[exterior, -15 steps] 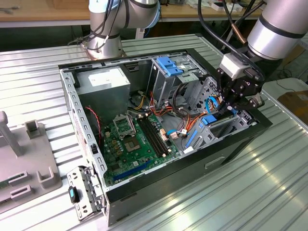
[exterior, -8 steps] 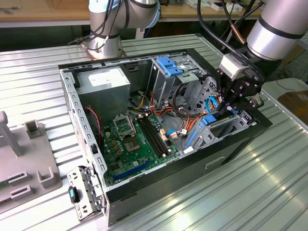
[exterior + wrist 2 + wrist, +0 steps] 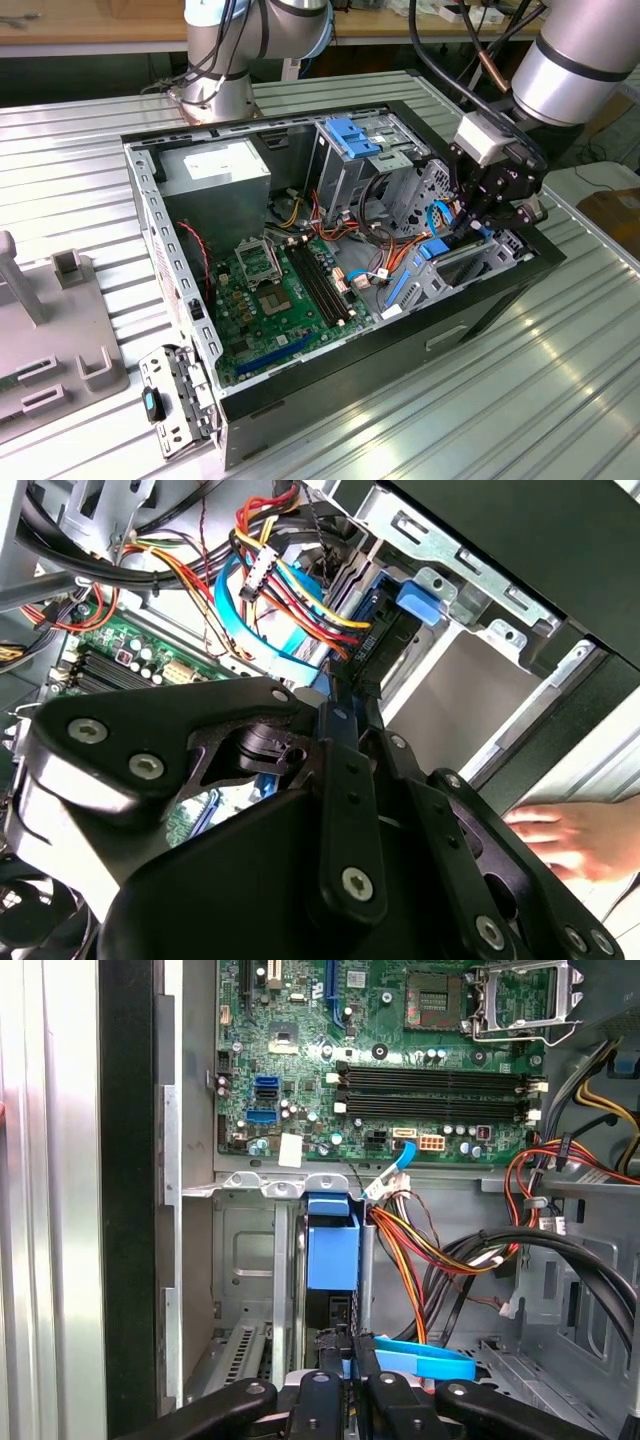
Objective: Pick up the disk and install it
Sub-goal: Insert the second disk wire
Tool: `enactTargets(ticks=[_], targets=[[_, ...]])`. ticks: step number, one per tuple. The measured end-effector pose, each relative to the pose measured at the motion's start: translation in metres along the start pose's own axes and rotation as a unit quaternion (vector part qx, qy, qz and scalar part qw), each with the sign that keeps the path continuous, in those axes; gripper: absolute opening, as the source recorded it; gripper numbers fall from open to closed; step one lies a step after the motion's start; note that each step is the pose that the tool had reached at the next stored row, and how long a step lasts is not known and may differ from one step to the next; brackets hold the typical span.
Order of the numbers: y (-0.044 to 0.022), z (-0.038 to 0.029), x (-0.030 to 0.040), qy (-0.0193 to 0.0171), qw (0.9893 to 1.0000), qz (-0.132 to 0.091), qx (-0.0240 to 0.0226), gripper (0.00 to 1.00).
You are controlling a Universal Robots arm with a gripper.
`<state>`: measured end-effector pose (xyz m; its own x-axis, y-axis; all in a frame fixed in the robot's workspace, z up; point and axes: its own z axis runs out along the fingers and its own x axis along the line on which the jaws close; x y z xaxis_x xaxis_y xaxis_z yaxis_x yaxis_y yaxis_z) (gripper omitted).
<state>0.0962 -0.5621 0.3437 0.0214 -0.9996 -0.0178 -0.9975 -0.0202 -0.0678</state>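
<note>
The disk point(image 3: 333, 1260) stands on edge in the case's drive bay point(image 3: 250, 1260), straight ahead of our fingers point(image 3: 345, 1360), its blue carrier tab facing the motherboard point(image 3: 400, 1060). In both wrist views our gripper point(image 3: 345, 715) has its two fingers drawn nearly together, pinching the disk's near edge — they seem to have hold of it, though the contact itself is hidden. We judge the disk stiff, fairly heavy and smooth-sided, with a plastic rail that could flex; the thin metal edge between the rails is the firm place to grip. Bundled cables point(image 3: 420, 1250) run just beside the fingers. A hand point(image 3: 575, 840) rests outside the case wall.
</note>
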Motion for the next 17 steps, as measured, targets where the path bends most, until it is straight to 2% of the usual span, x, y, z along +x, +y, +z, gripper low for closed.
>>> enactTargets(ticks=[3, 8, 9, 16, 17], targets=[[-0.0001, -0.0003, -0.0001, -0.0004, 1.0000, 0.000, 0.0001, 0.16], [-0.0004, -0.0056, -0.0001, -0.0009, 1.0000, 0.000, 0.0001, 0.16], [-0.0003, -0.0055, 0.0002, -0.0030, 1.0000, 0.000, 0.0001, 0.16], [0.0001, -0.0005, 0.0036, -0.0041, 1.0000, 0.000, 0.0001, 0.16], [0.0002, 0.0010, 0.0048, -0.0052, 1.0000, 0.000, 0.0001, 0.16]])
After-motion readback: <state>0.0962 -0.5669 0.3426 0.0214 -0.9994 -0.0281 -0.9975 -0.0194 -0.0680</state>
